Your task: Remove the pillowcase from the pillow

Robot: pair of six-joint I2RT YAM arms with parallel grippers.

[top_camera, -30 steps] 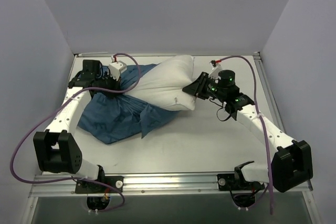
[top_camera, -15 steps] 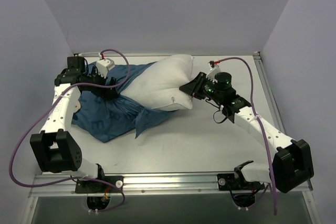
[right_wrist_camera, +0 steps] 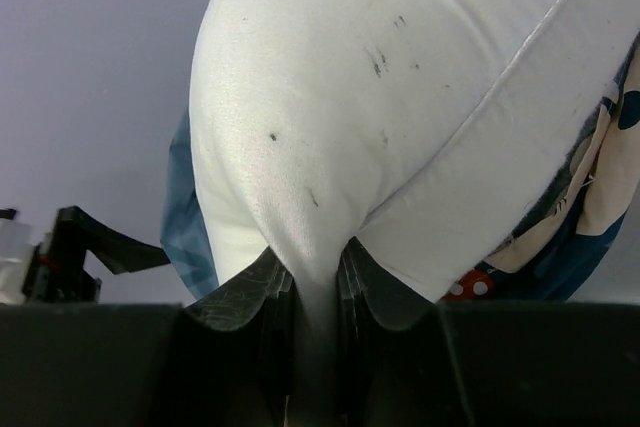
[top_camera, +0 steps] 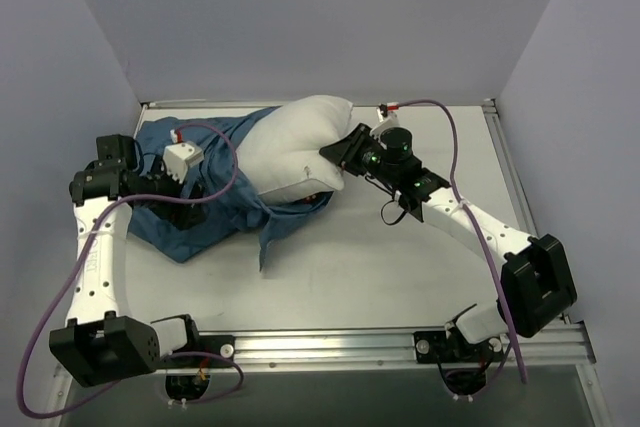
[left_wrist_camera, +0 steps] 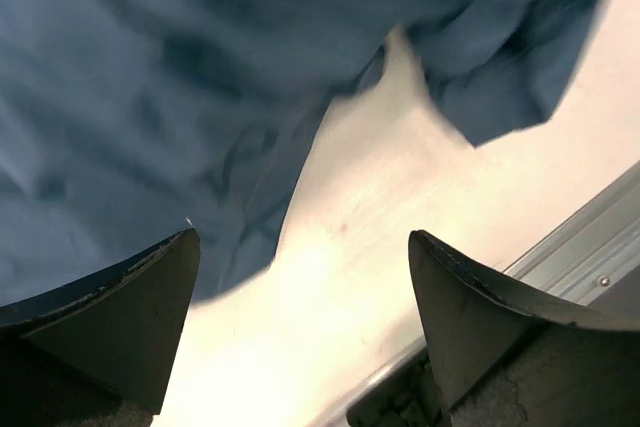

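Note:
The white pillow [top_camera: 298,143] lies at the back middle of the table, its left end still inside the dark blue pillowcase [top_camera: 215,212], which is bunched out to the left. My right gripper [top_camera: 336,153] is shut on a pinch of the pillow's right edge; in the right wrist view the white pillow [right_wrist_camera: 400,97] bulges out from between the jaws of the right gripper [right_wrist_camera: 312,272]. My left gripper [top_camera: 193,209] hovers over the pillowcase's left part. In the left wrist view the left gripper [left_wrist_camera: 302,237] is open and empty, with the blue pillowcase [left_wrist_camera: 150,97] beyond the fingertips and bare table under the gap.
The white table [top_camera: 400,277] ends in a metal rail [top_camera: 330,347] at the near edge, and grey walls [top_camera: 320,17] close in the back and both sides. A purple cable [top_camera: 215,162] loops over the left wrist. Patterned fabric [right_wrist_camera: 605,172] shows under the pillow's near edge.
The left gripper has opened, let go of the pillowcase and drawn back to the left and nearer. The right arm has carried the pillow leftward; the pillowcase has slid left with it.

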